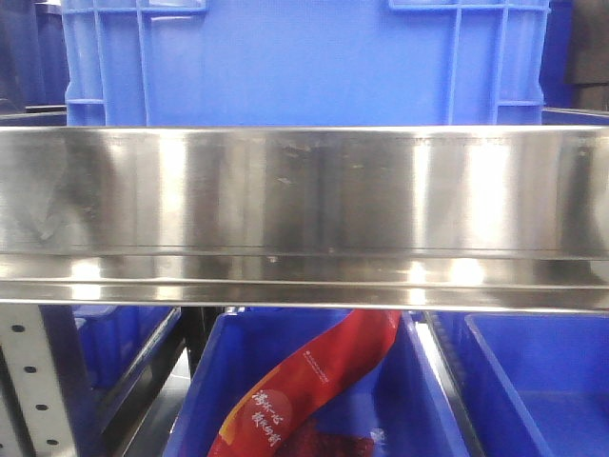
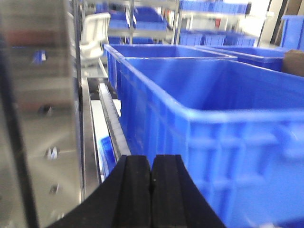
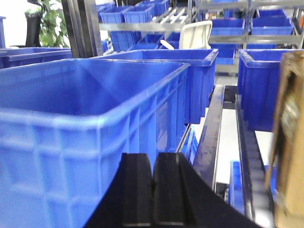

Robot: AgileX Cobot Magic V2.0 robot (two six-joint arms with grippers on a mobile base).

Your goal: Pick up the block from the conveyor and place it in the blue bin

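Both my pincers, left pincer [image 2: 151, 190] and right pincer [image 3: 153, 194], are pressed together, empty, each parked beside a blue bin [image 2: 209, 118], apparently awaiting a block; roller-track conveyor visible.

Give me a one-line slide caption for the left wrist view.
Left gripper shut and empty, facing a row of blue bins beside a steel upright.

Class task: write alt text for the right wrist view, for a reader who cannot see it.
The right gripper, its black fingers pressed together and holding nothing, points at a large blue bin. More blue bins and metal shelving stand behind; a blurred brown object fills the right edge.
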